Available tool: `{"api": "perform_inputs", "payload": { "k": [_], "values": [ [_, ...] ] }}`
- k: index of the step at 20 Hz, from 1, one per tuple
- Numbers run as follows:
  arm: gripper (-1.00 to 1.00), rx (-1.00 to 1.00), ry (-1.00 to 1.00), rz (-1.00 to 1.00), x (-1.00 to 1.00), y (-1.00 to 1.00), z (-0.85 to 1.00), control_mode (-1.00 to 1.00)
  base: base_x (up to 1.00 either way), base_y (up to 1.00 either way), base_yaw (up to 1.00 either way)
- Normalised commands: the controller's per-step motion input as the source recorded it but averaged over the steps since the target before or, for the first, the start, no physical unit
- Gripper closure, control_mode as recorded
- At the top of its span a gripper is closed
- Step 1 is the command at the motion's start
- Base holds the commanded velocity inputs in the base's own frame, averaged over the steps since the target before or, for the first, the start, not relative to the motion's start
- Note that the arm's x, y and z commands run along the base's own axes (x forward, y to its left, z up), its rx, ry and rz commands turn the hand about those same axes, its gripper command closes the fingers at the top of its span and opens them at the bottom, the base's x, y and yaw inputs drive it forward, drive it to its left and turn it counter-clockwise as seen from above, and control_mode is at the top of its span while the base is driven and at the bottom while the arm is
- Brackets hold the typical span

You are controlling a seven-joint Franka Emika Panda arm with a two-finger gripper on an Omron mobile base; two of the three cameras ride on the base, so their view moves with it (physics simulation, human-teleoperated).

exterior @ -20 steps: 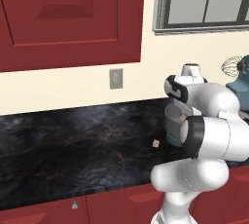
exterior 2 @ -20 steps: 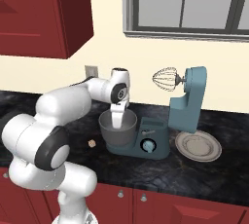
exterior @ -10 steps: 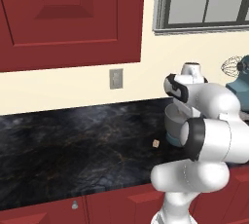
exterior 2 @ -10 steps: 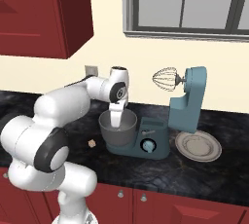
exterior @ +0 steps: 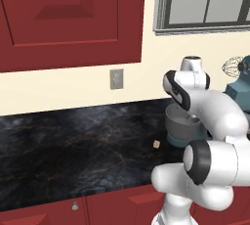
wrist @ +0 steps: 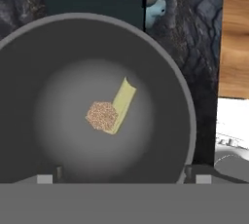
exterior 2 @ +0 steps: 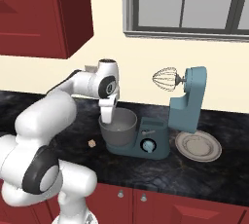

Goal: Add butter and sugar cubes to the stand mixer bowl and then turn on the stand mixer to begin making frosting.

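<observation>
In the hand view I look straight down into the grey stand mixer bowl (wrist: pixel 160 72). A pale yellow butter (wrist: pixel 124 99) stick lies on its bottom, and one tan sugar cube (wrist: pixel 102 116) rests against the stick. My gripper (wrist: pixel 124 179) hangs open above the bowl, its fingertips (wrist: pixel 44 179) wide apart and holding nothing. In the right base view the gripper (exterior 2: pixel 108 116) points down over the bowl (exterior 2: pixel 119 131), which sits on the slate-teal stand mixer (exterior 2: pixel 187 106) with the head tilted back. A second sugar cube (exterior 2: pixel 91 143) lies on the counter left of the bowl (exterior: pixel 178 128), also seen as a sugar cube (exterior: pixel 156 144) from the left.
A round blue dial (exterior 2: pixel 147 145) sits on the mixer's base front. A flat grey plate (exterior 2: pixel 198 146) lies right of the mixer. The wire whisk (exterior 2: pixel 165 79) is raised to the right of the bowl. Red cabinets hang over the dark stone counter (exterior: pixel 73 146).
The gripper's jaws have gone from shut to wide open above the bowl. The arm has lifted the gripper.
</observation>
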Motion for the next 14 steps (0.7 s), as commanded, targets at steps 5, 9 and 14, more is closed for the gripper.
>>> {"api": "perform_inputs", "payload": {
  "k": [5, 9, 14],
  "values": [
    [-1.00, -0.06, -0.09, 0.00, -0.48, 0.38, 0.23, -1.00, 0.00, 0.00, 0.00],
    [-1.00, -0.03, -0.05, 0.02, -0.51, 0.33, 0.13, -1.00, 0.00, 0.00, 0.00],
    [-1.00, -0.01, -0.01, 0.07, -0.57, 0.28, 0.01, -1.00, 0.00, 0.00, 0.00]
  ]
}}
